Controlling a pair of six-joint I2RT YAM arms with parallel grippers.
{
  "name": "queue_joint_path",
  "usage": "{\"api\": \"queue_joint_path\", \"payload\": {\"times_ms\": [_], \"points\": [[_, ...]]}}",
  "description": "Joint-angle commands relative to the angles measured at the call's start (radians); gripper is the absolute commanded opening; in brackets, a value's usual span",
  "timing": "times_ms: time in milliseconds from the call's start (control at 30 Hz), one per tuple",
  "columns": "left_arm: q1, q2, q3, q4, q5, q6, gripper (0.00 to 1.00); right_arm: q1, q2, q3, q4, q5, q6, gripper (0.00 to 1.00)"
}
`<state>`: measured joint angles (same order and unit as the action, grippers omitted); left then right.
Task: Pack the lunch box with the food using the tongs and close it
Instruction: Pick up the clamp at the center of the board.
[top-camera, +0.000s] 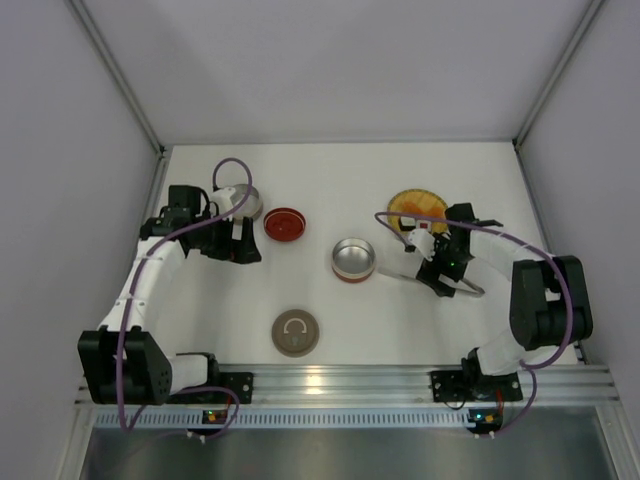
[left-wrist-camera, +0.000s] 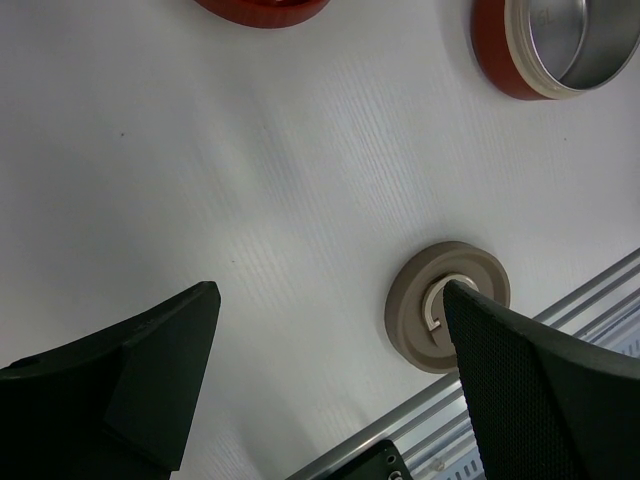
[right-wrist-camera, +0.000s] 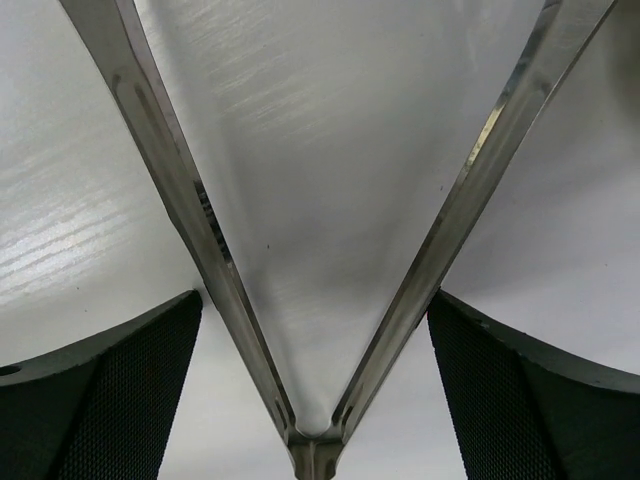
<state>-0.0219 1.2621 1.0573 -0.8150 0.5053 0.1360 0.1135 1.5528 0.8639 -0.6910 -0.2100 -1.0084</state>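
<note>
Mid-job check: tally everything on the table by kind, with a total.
steel tins: 2, one at centre, one by the left arm
red round piece: 1
beige lid: 1
yellow plate: 1
tongs: 1
Total: 6, leaving out the food, which is too small to count.

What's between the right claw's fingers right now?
The tongs: the joint end of their V sits inside the right claw, one arm beside each finger. Right wrist view shows it.

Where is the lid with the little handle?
Start at the metal rail along the near edge. Just beyond it, left of middle, lies a flat round lid. It is the only beige thing, with a curved handle, unlike the red dish and shiny tin.
</note>
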Motion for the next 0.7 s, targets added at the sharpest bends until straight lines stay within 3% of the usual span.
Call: {"api": "queue_joint_path", "payload": {"times_ms": [0,500,667], "points": [[-0.001,0.005,0.043,0.028,0.018,-0.003,0.98,0.035,0.038,-0.039,0.133,-0.015,0.022,0.93],[-0.001,-0.012,0.029,0.036,-0.01,-0.007,0.98,0.063,0.098,-0.014,0.1,-0.068,0.048,0.88],[-0.001,-0.021,0.03,0.036,-0.017,-0.007,0.98,0.064,0.109,-0.014,0.09,-0.077,0.053,0.76]]}}
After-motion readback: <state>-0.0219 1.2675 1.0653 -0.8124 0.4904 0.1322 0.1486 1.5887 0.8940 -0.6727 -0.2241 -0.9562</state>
